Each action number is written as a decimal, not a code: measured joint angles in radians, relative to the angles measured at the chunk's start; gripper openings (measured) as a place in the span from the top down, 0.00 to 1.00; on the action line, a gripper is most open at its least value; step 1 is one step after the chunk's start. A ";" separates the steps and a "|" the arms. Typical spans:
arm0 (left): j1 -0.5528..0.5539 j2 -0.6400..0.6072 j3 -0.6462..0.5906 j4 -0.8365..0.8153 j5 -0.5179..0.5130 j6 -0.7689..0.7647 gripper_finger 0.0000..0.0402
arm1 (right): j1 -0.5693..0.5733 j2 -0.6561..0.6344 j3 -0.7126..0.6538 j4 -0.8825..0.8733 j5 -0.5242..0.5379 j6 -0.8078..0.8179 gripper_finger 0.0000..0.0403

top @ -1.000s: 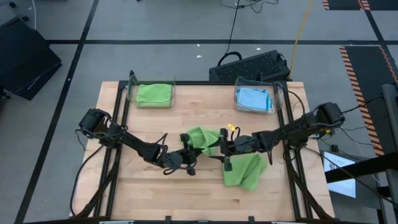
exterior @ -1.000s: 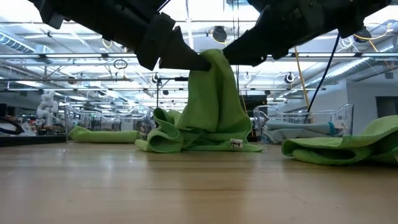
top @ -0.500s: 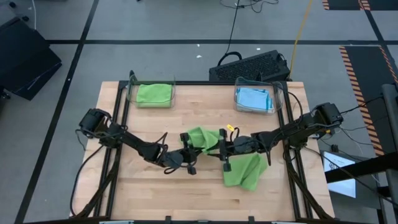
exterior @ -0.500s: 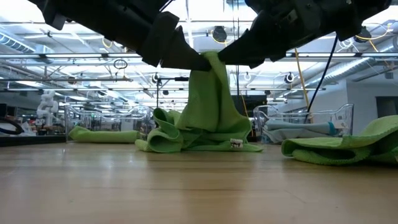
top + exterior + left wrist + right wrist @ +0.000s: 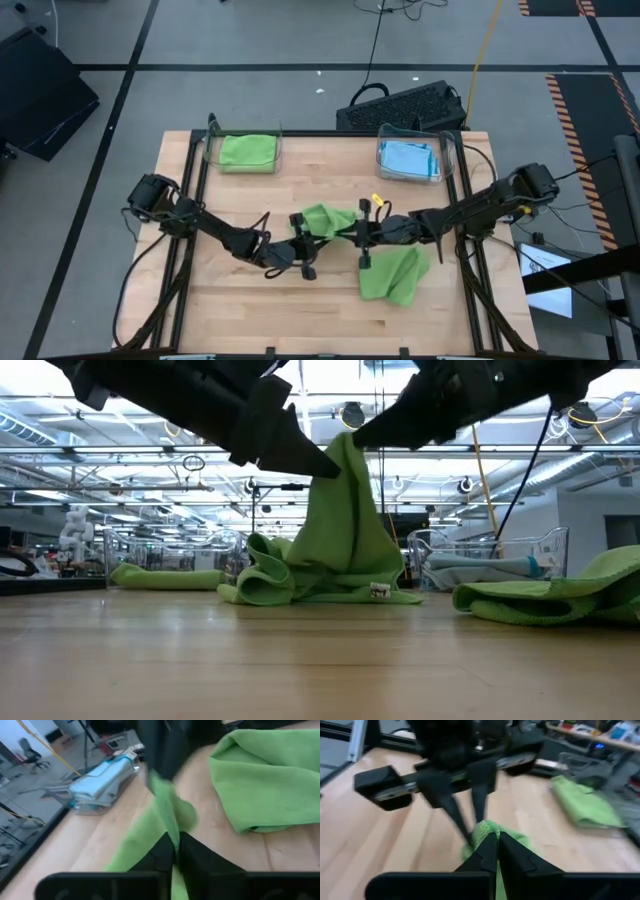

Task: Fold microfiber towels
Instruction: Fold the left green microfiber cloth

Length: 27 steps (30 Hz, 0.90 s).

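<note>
A lime green microfiber towel (image 5: 325,218) lies bunched at the table's middle. Its top is drawn up into a peak (image 5: 343,452), and its lower folds (image 5: 290,585) rest on the wood. My left gripper (image 5: 322,236) reaches the peak from the table's left and is shut on it. My right gripper (image 5: 350,234) comes from the right and is shut on the same peak. The two sets of fingertips nearly meet. A second green towel (image 5: 392,275) lies flat on the table, near and to the right. My left gripper pinches the towel's raised top (image 5: 172,827) between its two fingers, coming nearly level from the table's left. The cloth hangs below the fingers like a tent, with its lower folds on the table. How many layers are pinched does not show. My right gripper pinches the same raised top (image 5: 487,827) between its two fingers, right beside the left gripper's fingertips. It slants slightly downward from the table's right. The towel drapes down from the hold onto the table.
A clear bin (image 5: 212,140) at the far left holds a folded green towel. Another clear bin (image 5: 448,150) at the far right holds light blue towels. A dark keyboard-like case (image 5: 400,105) sits beyond the far edge. Bare wood runs along the near side.
My right gripper has shut on the towel's peak beside my left gripper and has risen slightly. The peak stands a little higher and narrower than before. The towel's lower folds have stayed on the table.
</note>
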<state>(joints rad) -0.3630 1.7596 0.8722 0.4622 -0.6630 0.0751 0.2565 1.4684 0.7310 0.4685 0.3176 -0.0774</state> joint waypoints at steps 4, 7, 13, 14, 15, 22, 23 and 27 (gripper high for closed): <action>0.016 0.000 0.000 -0.023 0.051 -0.043 0.86 | -0.004 -0.077 0.000 -0.051 0.063 -0.032 0.99; 0.032 0.002 0.000 -0.027 0.080 -0.073 0.83 | -0.015 -0.135 0.000 -0.088 0.096 -0.044 0.99; 0.051 0.007 0.000 -0.078 0.084 -0.122 0.75 | -0.039 -0.243 0.000 -0.150 0.174 -0.099 0.99; 0.051 0.007 0.000 -0.102 0.069 -0.138 0.73 | -0.042 -0.262 0.000 -0.173 0.184 -0.106 0.99; 0.051 0.007 0.000 -0.130 0.042 -0.153 0.72 | -0.047 -0.279 0.000 -0.196 0.189 -0.112 0.99; 0.051 0.007 0.000 -0.368 -0.222 -0.297 0.68 | -0.052 -0.400 0.000 -0.415 0.236 -0.081 0.99; 0.051 0.007 0.000 -0.392 -0.250 -0.304 0.68 | -0.049 -0.415 0.000 -0.451 0.236 -0.061 0.99; 0.060 0.007 0.000 -0.400 -0.288 -0.304 0.68 | -0.039 -0.453 0.000 -0.582 0.233 0.012 0.99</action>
<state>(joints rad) -0.3033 1.7664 0.8719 0.0619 -0.9509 -0.2294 0.2179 1.0149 0.7307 -0.1131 0.5505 -0.0659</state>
